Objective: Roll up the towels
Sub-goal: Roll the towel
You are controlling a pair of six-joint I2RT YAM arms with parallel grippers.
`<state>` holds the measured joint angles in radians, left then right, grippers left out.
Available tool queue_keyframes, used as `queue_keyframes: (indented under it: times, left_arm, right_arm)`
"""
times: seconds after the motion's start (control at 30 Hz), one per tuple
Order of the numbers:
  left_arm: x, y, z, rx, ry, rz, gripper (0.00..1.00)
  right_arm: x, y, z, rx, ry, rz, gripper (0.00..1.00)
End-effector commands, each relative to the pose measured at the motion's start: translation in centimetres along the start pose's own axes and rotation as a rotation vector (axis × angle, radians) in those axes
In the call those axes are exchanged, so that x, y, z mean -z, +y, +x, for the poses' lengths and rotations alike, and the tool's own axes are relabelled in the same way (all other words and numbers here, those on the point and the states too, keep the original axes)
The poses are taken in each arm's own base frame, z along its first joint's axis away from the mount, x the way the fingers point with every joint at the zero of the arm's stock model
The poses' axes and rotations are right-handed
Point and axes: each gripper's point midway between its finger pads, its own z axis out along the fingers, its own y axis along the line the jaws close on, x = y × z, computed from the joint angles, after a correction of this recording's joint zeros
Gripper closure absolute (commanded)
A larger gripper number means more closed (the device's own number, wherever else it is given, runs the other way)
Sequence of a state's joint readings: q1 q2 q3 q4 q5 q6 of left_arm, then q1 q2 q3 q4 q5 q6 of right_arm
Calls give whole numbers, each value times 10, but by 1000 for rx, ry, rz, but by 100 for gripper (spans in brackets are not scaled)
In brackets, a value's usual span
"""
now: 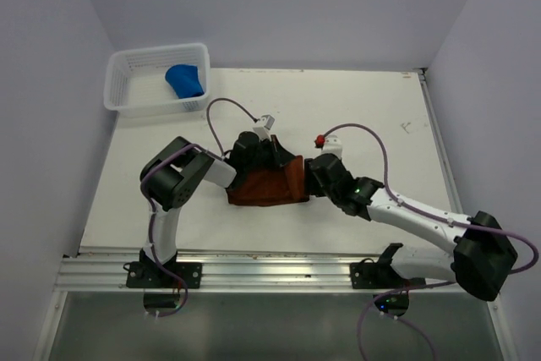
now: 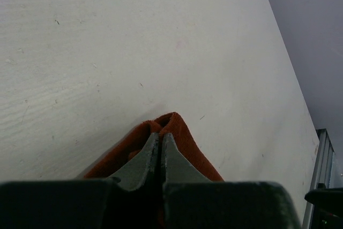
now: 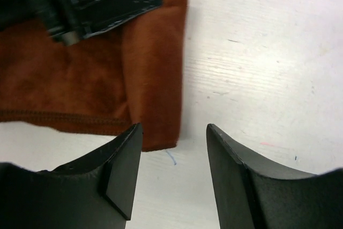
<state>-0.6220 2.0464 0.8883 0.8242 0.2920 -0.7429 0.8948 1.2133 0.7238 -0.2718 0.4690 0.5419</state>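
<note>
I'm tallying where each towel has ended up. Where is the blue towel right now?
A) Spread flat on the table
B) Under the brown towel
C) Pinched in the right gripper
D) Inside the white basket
D: the blue towel sits bunched inside the white basket, while the brown towel lies outside it.

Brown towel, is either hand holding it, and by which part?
Left hand pinches the rust-brown towel at a raised fold; right hand is open, holding nothing.
</note>
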Motion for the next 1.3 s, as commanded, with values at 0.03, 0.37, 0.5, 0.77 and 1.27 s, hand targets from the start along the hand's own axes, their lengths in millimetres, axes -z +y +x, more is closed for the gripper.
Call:
queue_keyframes:
  times: [0.03,0.37,0.5,0.77,1.27]
  left_arm:
    - [2,-9,-16,-64,-55,47,100]
    - [1,-10,-18,-71,-51,47,100]
    - [2,-10,-18,-74,-48,46,100]
    - [3,-10,-17,-74,-45,38,100]
    - [4,-19,-41,-32,-74,-1,90]
  right_arm:
    - [-8,9,6,-260,77,-185,43]
    - [-34,15,2,-422,99,-264,34]
    - [-47,12,20,-397,140,-237,33]
    - [-58,8,45,-336,201,-213,37]
    - [-54,1,45,-57,188,-3,100]
